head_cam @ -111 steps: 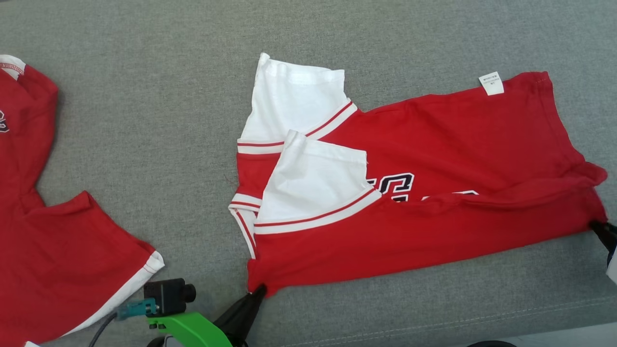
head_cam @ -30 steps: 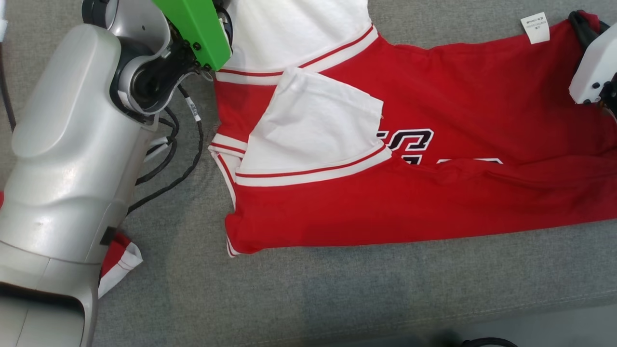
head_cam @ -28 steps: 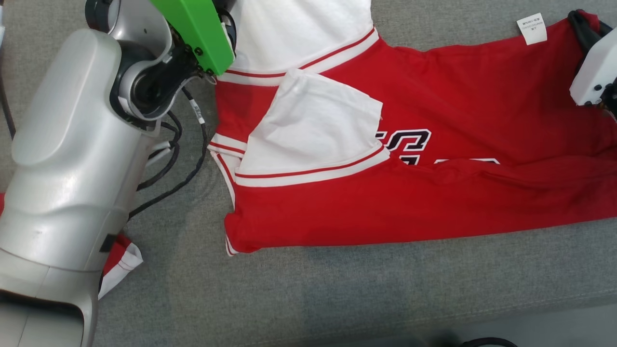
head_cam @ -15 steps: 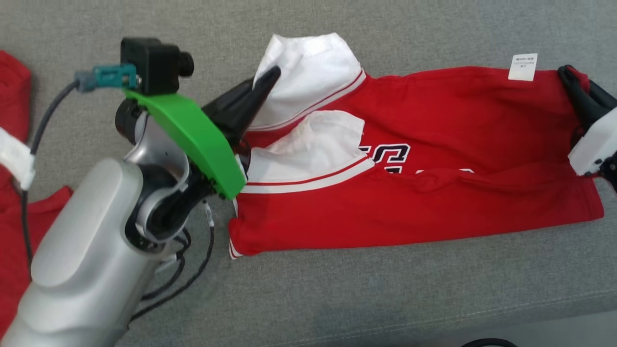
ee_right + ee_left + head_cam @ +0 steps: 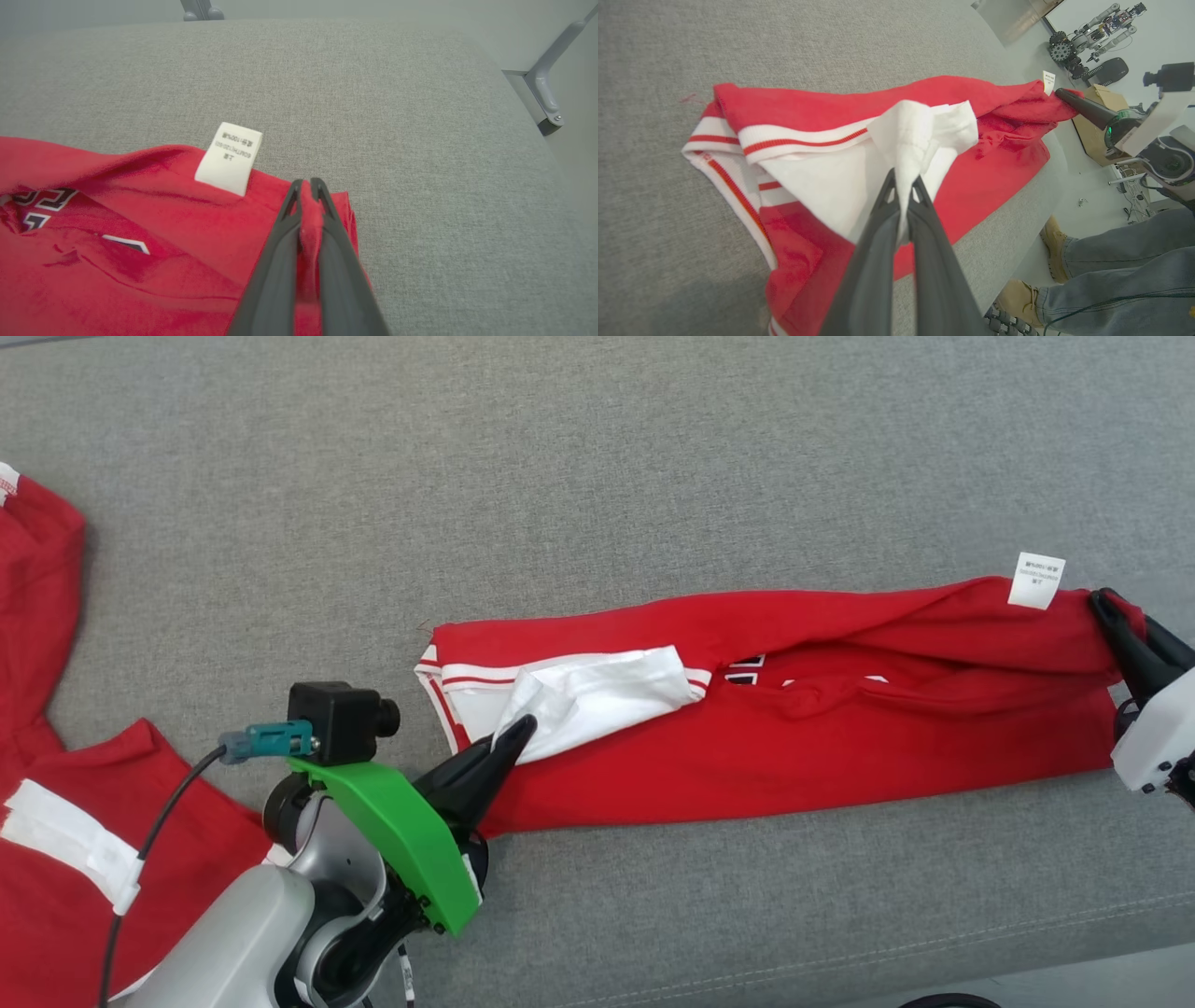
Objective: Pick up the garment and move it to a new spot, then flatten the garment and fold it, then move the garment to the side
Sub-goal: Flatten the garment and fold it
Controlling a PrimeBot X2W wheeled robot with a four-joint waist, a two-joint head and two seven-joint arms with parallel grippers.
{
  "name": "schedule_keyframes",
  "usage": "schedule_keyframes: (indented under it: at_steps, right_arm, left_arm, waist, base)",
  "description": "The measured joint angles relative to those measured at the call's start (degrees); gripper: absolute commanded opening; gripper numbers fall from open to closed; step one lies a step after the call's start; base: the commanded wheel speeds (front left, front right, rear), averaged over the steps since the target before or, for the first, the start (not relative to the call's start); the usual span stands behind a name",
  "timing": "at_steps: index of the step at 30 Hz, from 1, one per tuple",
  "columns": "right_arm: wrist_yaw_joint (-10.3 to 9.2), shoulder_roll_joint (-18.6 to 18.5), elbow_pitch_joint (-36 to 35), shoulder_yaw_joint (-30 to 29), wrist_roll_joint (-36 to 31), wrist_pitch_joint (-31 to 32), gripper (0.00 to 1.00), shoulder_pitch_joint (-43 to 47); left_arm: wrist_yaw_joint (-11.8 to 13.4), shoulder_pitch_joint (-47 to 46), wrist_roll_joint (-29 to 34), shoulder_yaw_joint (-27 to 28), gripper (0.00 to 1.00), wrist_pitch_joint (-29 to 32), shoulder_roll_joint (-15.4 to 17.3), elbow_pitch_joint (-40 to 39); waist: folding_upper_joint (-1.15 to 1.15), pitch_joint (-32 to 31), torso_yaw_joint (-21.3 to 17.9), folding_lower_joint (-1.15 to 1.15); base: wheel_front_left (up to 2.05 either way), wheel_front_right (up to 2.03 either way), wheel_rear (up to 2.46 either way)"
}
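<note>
garment: red cotton jersey with white striped sleeves (image 5: 840, 747), a long band on the grey fabric worktop (image 5: 597, 476), spanning your two pincers.
left pincer (image 5: 521, 726): clenched on the white sleeve (image 5: 597, 695).
right pincer (image 5: 1102, 605): clenched on the red hem corner, just beside the white care tag (image 5: 1036, 581).
writing: tag print too small to read; chest lettering (image 5: 747, 667) mostly tucked under.

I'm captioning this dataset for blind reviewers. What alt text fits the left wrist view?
The left end effector, shut, pinches a raised white sleeve of the red garment, which lies on a grey padded surface. At the far end, the right end effector grips its red edge beside a white label; a person's jeans and tan boots show at lower right.
</note>
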Motion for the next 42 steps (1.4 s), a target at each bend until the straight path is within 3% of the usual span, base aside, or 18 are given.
schedule_keyframes:
  at_steps: [10, 24, 30, 37, 38, 40, 41, 42]
  right_arm:
    - [0.00, -7.28, -0.19, 10.54, -7.99, -3.26, 0.00, -6.63]
    - [0.01, -15.14, -1.21, 25.01, -11.46, -11.12, 0.00, -10.42]
    - [0.01, -16.80, -0.73, 28.72, -12.36, -13.85, 0.00, -10.29]
    - [0.01, -15.14, 2.69, 30.19, -12.98, -15.53, 0.00, -11.54]
    - [0.01, -14.71, 3.07, 30.36, -13.07, -15.66, 0.00, -11.74]
    - [0.01, -14.06, 3.85, 30.60, -13.34, -15.91, 0.00, -12.28]
    - [0.01, -13.76, 4.13, 30.69, -13.38, -16.04, 0.00, -12.56]
    - [0.01, -13.47, 4.46, 30.82, -13.43, -16.10, 0.00, -12.75]
  left_arm:
    - [-2.20, 0.71, -1.32, -0.99, 0.00, -1.43, -2.14, 6.83]
    - [-2.63, 2.28, -2.45, -2.66, 0.00, -1.42, -3.22, 6.64]
    - [-1.67, 3.52, -2.76, -2.87, 0.00, -1.37, -3.16, 6.88]
    - [-1.02, 3.99, -2.71, -3.39, 0.00, -0.75, -3.05, 7.91]
    - [-0.77, 3.99, -2.70, -3.36, 0.02, -0.76, -3.02, 8.17]
    - [-0.58, 3.99, -2.52, -3.41, 0.38, -0.76, -2.99, 8.61]
    - [-0.57, 3.99, -2.47, -3.44, 0.49, -0.77, -2.99, 8.78]
    - [-0.53, 3.99, -2.47, -3.48, 0.74, -0.78, -2.99, 8.92]
  waist:
    - [0.00, 1.08, 1.50, 0.00]
    - [0.00, -1.09, 2.00, 0.00]
    - [0.00, -1.33, 1.18, 0.00]
    - [0.00, -1.08, 0.73, 0.00]
    - [0.00, -1.08, 0.71, 0.00]
    - [0.00, -1.14, 0.70, 0.00]
    - [0.00, -1.20, 0.71, 0.00]
    - [0.00, -1.28, 0.73, 0.00]
  base:
    - [0.00, 0.00, 0.00]
    - [0.00, 0.00, 0.00]
    - [0.00, 0.00, 0.00]
    - [0.00, 0.00, 0.00]
    - [0.00, 0.00, 0.00]
    - [0.00, 0.00, 0.00]
    - [0.00, 0.00, 0.00]
    - [0.00, 0.00, 0.00]
